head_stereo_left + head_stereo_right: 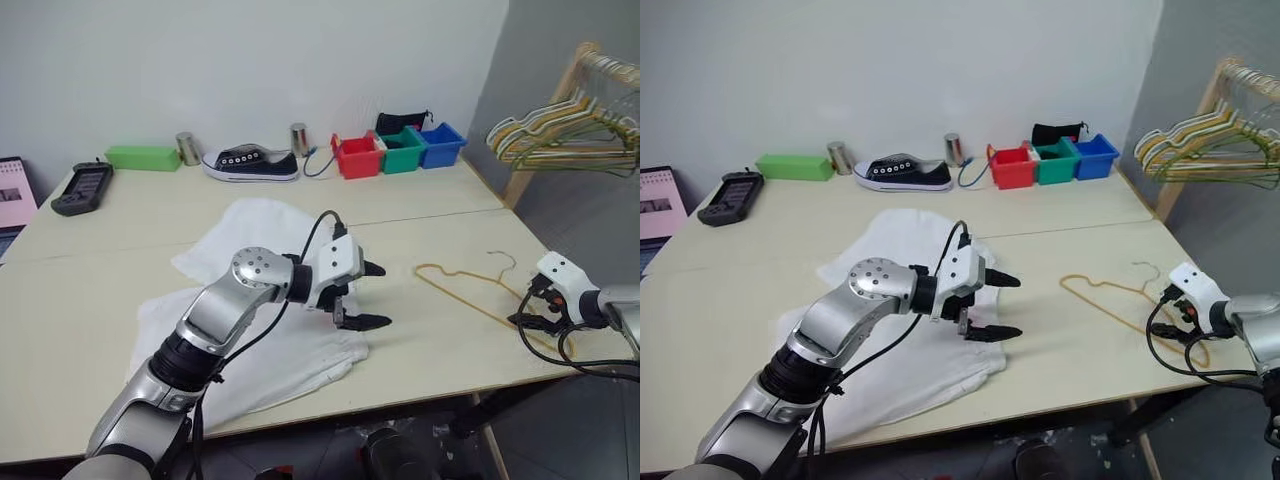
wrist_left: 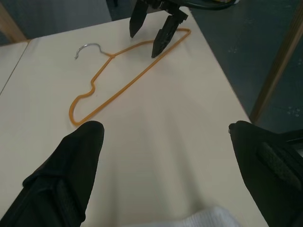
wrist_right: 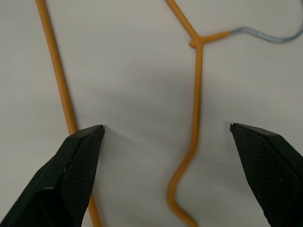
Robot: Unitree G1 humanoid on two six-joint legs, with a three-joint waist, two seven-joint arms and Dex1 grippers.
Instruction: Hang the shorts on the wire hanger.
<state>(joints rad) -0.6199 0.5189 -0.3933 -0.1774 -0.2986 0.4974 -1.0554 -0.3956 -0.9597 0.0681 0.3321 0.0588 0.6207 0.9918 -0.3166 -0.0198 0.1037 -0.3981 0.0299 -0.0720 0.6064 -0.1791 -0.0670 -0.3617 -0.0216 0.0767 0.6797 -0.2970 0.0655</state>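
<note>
Shorts (image 1: 270, 330) lie spread flat on the table (image 1: 420, 330), under the bent left arm, whose left gripper (image 1: 365, 296) hovers spread wide, pointing toward the wire hanger (image 1: 470, 292). Over that flat hanger's near end, the right gripper (image 3: 165, 130) tilts downward, released, straddling one wire.

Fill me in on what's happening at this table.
A humanoid robot is set to hang the shorts on the wire hanger. Both lie flat on the table, apart from each other, with nothing gripped. The left gripper hovers open at the shorts' edge, pointing toward the hanger. The right gripper is open just above the hanger near the table's right edge.
</note>
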